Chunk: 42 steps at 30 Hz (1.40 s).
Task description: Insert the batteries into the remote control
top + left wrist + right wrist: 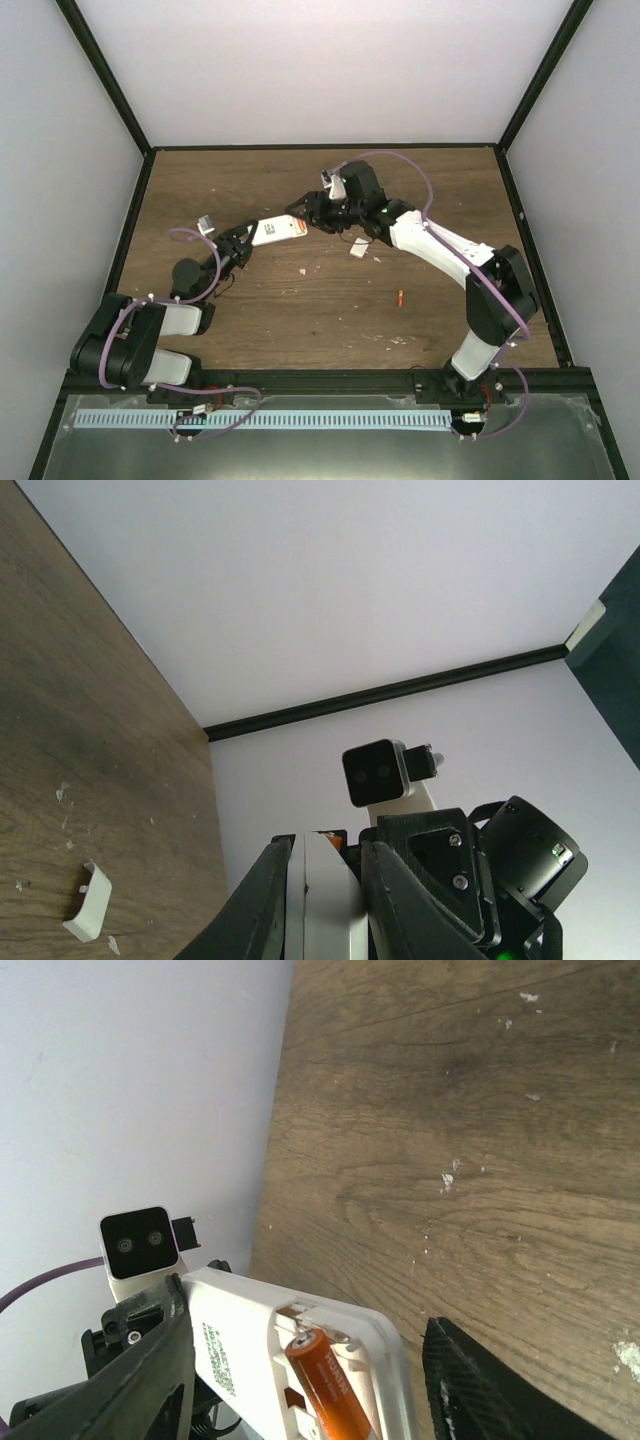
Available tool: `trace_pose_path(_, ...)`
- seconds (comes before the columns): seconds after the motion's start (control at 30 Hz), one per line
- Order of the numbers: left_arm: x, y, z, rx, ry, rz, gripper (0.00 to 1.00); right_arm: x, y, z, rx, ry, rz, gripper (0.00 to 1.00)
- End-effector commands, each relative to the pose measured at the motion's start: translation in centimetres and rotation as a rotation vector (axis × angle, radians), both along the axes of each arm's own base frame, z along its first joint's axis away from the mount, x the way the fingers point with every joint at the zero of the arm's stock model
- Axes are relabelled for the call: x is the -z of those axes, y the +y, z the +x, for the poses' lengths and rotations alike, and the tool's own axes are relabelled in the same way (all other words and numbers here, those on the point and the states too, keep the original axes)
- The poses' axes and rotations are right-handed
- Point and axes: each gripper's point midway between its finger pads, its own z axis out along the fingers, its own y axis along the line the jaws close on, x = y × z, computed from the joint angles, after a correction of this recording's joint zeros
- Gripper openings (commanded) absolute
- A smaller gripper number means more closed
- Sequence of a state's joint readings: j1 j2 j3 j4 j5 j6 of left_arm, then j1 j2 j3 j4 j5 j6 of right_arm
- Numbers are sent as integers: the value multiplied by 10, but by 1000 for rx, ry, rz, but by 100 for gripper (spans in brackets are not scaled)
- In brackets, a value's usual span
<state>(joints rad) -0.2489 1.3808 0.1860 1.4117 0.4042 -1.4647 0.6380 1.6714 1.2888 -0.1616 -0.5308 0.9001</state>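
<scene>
Left claw (243, 240) clamps the flat white remote control (275, 231) aloft; right claw (316, 213) gapes at its far end, one orange cylindrical battery (322, 1385) lying inside. Next, I reckon: fetch the second battery (399, 297) off the wooden surface (300, 320).

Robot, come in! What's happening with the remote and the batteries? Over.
Left gripper shut on remote control. Right gripper open at its open bay. One battery in bay, second battery loose on table. Small white piece lies nearby.

open table (300, 325) around the loose battery (399, 297)
</scene>
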Motion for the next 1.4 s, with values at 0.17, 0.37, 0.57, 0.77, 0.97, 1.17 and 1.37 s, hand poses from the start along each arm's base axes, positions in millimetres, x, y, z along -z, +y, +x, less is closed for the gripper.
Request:
trace_pose_path(0.17, -14, 0, -1, 1, -62, -22, 0, -24, 1, 1, 5, -37, 58, 46)
trace_pose_path(0.37, -16, 0, 0, 2, -73, -24, 0, -24, 3, 0, -8, -32, 70, 42)
trace_pose_path(0.57, -14, 0, -1, 3, -72, -23, 0, -27, 3, 1, 3, -29, 80, 35)
trace_pose_path(0.77, -15, -1, 0, 5, -83, -9, 0, -27, 2, 1, 11, -22, 86, 35)
trace_pose_path(0.97, -17, -1, -1, 2, -108, 4, 0, -31, 2, 0, 17, -17, 101, 33)
trace_pose_path(1.17, -18, -2, -2, 5, -120, 0, 0, -35, 1, 2, 30, -17, 112, 32)
trace_pose_path(1.37, -18, -1, -3, 0, -126, -5, 0, -36, -1, 2, 42, -15, 129, 32)
